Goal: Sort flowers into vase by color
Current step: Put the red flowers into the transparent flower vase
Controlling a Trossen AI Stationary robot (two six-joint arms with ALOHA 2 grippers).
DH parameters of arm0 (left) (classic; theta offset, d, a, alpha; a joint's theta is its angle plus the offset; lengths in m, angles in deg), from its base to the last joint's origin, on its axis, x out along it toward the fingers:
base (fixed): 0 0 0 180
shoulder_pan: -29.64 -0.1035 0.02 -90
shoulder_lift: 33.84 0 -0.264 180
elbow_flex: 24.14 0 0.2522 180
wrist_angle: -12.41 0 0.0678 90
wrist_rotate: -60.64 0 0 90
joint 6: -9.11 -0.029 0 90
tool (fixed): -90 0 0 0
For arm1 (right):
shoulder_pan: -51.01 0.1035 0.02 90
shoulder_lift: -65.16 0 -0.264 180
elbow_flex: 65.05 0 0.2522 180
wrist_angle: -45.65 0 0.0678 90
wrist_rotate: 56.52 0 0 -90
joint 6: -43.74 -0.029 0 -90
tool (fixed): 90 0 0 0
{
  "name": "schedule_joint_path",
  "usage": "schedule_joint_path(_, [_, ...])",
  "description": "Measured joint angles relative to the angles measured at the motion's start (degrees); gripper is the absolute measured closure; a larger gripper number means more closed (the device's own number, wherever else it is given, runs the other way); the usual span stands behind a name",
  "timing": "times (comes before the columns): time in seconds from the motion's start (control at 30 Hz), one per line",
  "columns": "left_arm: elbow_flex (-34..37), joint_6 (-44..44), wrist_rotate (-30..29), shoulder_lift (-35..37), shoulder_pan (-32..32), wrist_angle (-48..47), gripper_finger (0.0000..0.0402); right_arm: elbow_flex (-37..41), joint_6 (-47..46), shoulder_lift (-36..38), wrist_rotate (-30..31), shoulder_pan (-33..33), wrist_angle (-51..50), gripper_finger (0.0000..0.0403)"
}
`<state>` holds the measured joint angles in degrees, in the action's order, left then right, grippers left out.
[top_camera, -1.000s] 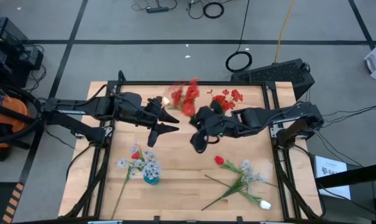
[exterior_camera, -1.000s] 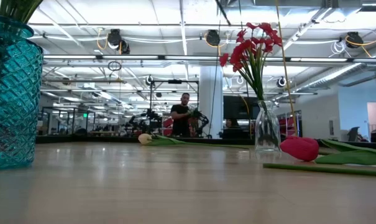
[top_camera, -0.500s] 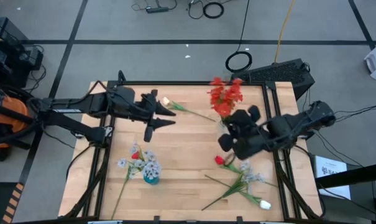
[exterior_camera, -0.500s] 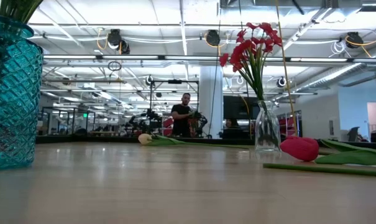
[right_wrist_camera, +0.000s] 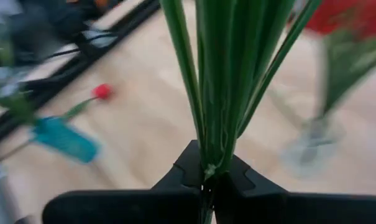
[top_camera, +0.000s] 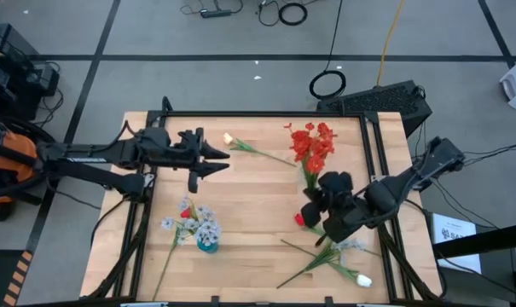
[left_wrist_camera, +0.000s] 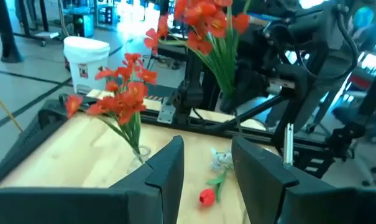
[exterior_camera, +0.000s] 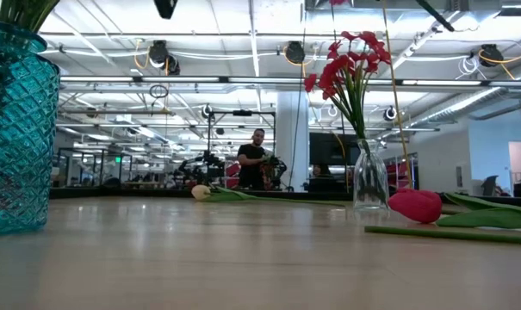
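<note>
**High view: right gripper clamped on red flower stems, left arm idle and open**

High view: right gripper point(top_camera: 324, 207) sits over the right half of the table point(top_camera: 258, 183), near the clear vase point(exterior_camera: 369, 182). Right wrist view shows its fingers point(right_wrist_camera: 188, 167) closed tight on a bundle of green stems point(right_wrist_camera: 222, 81), pinched right at the fingertips. Left wrist view shows that bundle as a red blossom cluster point(left_wrist_camera: 207, 18) held up in the air above the table by the right arm.

Clear vase already holds a second bunch of red blossoms point(top_camera: 310, 143); in the low view it stands upright toward the far right of the table.

Left gripper point(top_camera: 208, 158) is over the back-left part of the table, well apart from the flowers. Left wrist view: fingers point(left_wrist_camera: 169, 167) spread apart, nothing between them.

Teal vase point(top_camera: 206, 246) is front-left, holding pale blue-white sprays point(top_camera: 200, 226), with a red tulip lying beside it.

Loose on the table:
- cream tulip point(top_camera: 229, 138) at the back, stem pointing toward the clear vase
- red tulip point(exterior_camera: 416, 205) lying flat just beside the right gripper
- pile of pale sprays point(top_camera: 347, 245) and a cream bud point(top_camera: 364, 280) at front-right

Low view background: a person point(exterior_camera: 254, 161) stands far off in the room.
</note>
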<state>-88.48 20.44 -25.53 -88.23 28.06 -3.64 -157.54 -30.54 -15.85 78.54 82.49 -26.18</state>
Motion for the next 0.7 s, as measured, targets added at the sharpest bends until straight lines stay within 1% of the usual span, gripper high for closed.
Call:
schedule_joint_path(0.07, [2.1, 0.8, 0.2, 1.2, 0.0, 1.0, 0.0261, 4.5, 4.5, 1.8, -1.9, -1.1, 9.0, 0.0401])
schedule_joint_path(0.23, [3.5, 1.7, 0.4, 2.5, 0.1, 1.4, 0.0261, 16.3, 16.3, 7.2, -3.1, -3.8, 30.3, 0.0402])
schedule_joint_path(0.37, [3.5, 1.9, 3.0, 2.8, 0.1, 2.2, 0.0261, 26.5, 23.2, 14.7, -3.2, -4.6, 41.7, 0.0402])
schedule_joint_path(0.5, [3.5, 2.0, 4.1, 2.8, 0.1, 3.3, 0.0261, 34.7, 29.2, 25.4, -0.8, -4.6, 47.5, 0.0402])
schedule_joint_path(0.57, [3.5, 2.0, 4.1, 2.8, 0.1, 3.8, 0.0261, 37.5, 33.6, 30.4, 0.5, -4.7, 47.5, 0.0402])
schedule_joint_path(0.7, [3.5, 1.9, 4.1, 2.8, 0.1, 3.6, 0.0261, 41.4, 45.9, 37.1, 2.9, -6.1, 48.2, 0.0402])
